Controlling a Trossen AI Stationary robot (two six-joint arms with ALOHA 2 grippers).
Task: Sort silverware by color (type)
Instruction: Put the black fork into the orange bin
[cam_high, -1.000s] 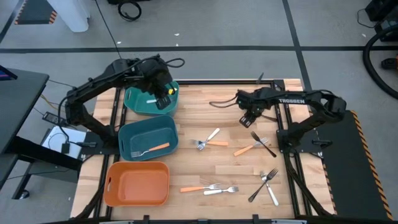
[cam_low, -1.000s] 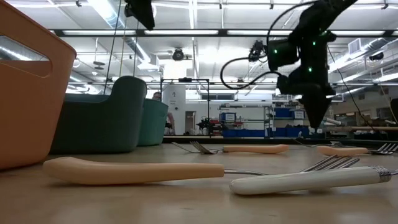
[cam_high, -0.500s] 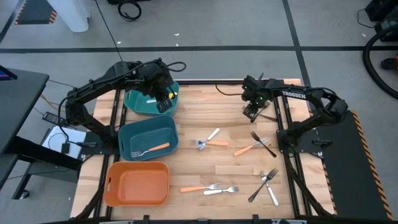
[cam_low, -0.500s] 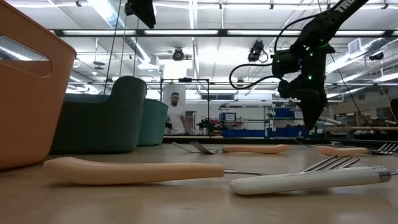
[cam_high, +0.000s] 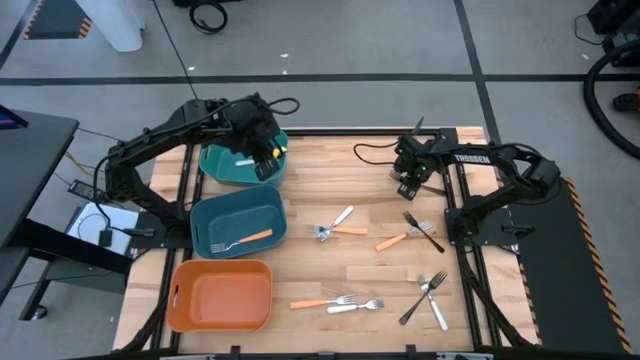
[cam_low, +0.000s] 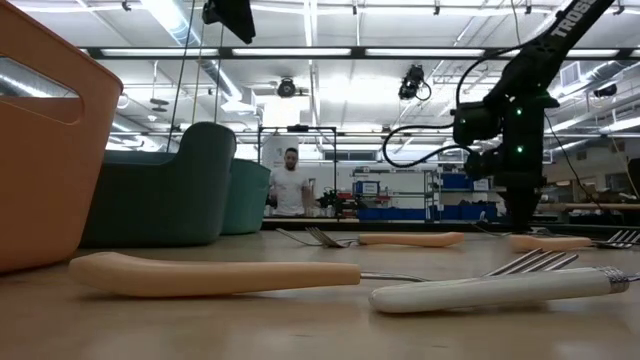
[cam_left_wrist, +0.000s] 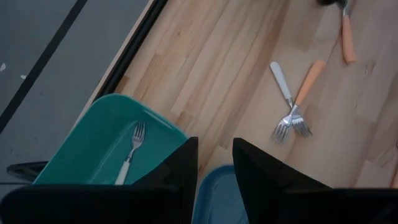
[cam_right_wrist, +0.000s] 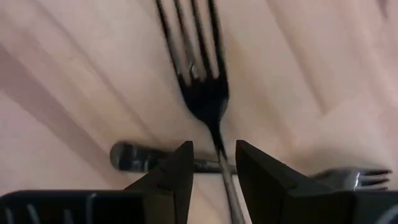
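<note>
Wooden slats of the worktop (cam_high: 360, 275) carry the silverware, scattered in small clusters: a white-handled fork and an orange-handled fork (cam_high: 350, 230) cross near the middle, another orange fork and a black fork (cam_high: 424, 231) cross just to their right, an orange and a white one lie side by side at the front (cam_high: 340, 302), and a dark fork and a white one cross at the front right (cam_high: 432, 297). One orange-handled fork (cam_high: 243, 240) lies in the middle teal bin (cam_high: 238, 224), a white-handled fork (cam_left_wrist: 130, 152) lies in the far teal bin (cam_high: 241, 165), and the orange bin (cam_high: 221, 296) sits at the front left. My left gripper (cam_high: 262, 150) hovers over the far teal bin, its fingers (cam_left_wrist: 168, 177) a little apart with nothing between them. My right gripper (cam_high: 408, 183) is low over the back right of the worktop, its fingers (cam_right_wrist: 177, 171) apart on either side of a black fork (cam_right_wrist: 205, 81) lying flat, not clamped on it.
</note>
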